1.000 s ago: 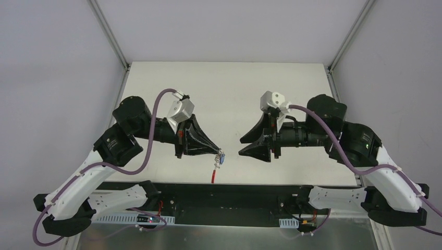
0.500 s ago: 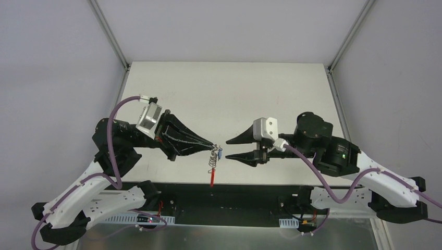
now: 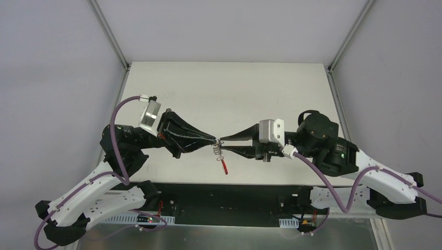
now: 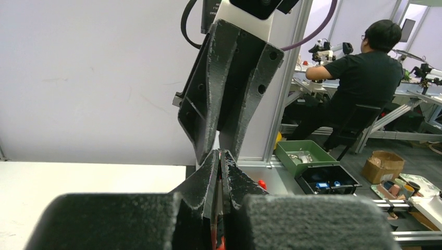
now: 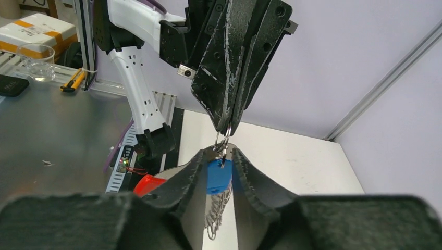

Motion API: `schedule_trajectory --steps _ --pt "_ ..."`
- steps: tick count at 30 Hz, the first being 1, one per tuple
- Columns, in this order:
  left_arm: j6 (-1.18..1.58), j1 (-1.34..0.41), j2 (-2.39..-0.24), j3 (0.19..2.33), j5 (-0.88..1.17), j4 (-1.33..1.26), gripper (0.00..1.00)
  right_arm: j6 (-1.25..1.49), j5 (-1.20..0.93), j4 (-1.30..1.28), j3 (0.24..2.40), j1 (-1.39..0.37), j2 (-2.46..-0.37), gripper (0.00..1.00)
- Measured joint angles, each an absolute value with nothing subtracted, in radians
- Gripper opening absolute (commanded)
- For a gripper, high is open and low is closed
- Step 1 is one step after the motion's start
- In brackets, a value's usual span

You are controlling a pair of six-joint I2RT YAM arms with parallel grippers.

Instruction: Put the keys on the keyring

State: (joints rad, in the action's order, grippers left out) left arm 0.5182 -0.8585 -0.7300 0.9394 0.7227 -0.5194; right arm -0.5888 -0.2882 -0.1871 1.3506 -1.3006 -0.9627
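The keyring [image 3: 219, 154], a bunch of thin silver rings with a red strip [image 3: 224, 166] dangling below, hangs over the table's near edge. My left gripper [image 3: 215, 141] is shut on its top ring, seen as a thin sliver between the pads [image 4: 221, 156]. The right wrist view has that left gripper [image 5: 228, 129] above, pinching the ring [image 5: 223, 140]. The keys' blue tag [image 5: 218, 176] hangs from the rings between my right gripper's [image 5: 218, 151] fingers, which are still closing on it. The silver chain [image 5: 219, 208] trails below. The dark key itself is not clear.
The white table [image 3: 224, 88] stretches behind the two grippers, which meet tip to tip near its front edge. Off the table, the left wrist view takes in a green bin [image 4: 302, 155], a black bin [image 4: 327, 179] and a seated person [image 4: 365, 78].
Both grippers came together at the table's middle front. The right gripper turned, slid in around the blue tag and narrowed. The keyring rose and its red strip swung right.
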Motion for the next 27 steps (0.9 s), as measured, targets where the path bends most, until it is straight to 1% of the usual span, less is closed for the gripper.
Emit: schedule_trajectory --steps 2,9,11,17,27 --pt "0.521 -0.859 -0.730 0.936 0.723 -0.529 0.00 -0.595 -0.284 -0.185 1.354 -1.304 -0.967 0.18" --pt "0.525 -0.859 -0.728 0.934 0.723 -0.550 0.00 -0.607 -0.270 -0.186 1.363 -1.313 -0.974 0.12" --pt "0.525 -0.859 -0.726 0.934 0.723 -0.552 0.00 -0.608 -0.269 -0.187 1.365 -1.315 -0.974 0.07" --pt "0.525 -0.859 -0.719 0.934 0.722 -0.553 0.00 -0.612 -0.264 -0.187 1.365 -1.320 -0.974 0.00" --pt "0.525 -0.859 -0.709 0.933 0.698 -0.553 0.00 -0.618 -0.262 -0.194 1.365 -1.327 -0.975 0.00"
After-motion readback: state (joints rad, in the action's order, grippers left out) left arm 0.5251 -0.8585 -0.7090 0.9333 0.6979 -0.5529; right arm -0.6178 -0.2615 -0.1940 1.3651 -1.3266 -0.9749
